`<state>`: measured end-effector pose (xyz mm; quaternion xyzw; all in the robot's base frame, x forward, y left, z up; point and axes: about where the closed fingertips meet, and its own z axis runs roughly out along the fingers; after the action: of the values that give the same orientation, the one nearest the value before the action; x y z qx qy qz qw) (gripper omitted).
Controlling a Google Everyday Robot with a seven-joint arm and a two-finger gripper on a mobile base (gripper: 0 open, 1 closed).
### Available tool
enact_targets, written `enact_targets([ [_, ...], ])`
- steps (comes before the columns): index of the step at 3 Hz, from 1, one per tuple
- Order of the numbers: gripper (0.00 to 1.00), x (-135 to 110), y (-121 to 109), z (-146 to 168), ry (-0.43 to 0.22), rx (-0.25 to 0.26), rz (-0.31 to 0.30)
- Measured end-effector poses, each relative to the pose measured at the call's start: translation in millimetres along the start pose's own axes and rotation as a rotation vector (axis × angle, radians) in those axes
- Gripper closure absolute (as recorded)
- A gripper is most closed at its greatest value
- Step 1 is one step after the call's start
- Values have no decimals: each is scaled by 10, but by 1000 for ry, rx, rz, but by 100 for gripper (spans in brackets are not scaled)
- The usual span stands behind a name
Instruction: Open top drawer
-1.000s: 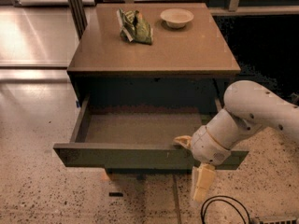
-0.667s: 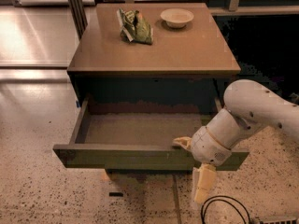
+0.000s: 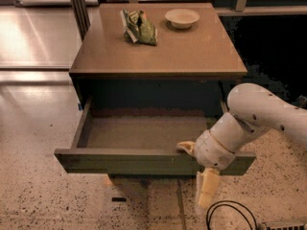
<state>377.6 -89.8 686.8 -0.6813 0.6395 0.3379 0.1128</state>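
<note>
1 top drawer [image 3: 129,162] open; gripper [image 3: 195,175] @ front, fingers [image 3: 207,191] spread; 1 bowl [image 3: 182,17], 1 bag [image 3: 139,27].

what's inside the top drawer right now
The top drawer shows only bare tray floor. The tool at its front panel and the arm cover the right front corner.

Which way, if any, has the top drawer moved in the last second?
No. The top drawer stays equally far out from the cabinet top, with the tool at its front's right end.
</note>
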Motion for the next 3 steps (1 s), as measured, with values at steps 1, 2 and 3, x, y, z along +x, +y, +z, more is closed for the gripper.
enact_targets([
  [1,0,-24,141,54,-18,-37,0],
  [2,0,-34,143,61,-17,-39,-3],
  [3,0,-156,263,164,6,-98,-23],
])
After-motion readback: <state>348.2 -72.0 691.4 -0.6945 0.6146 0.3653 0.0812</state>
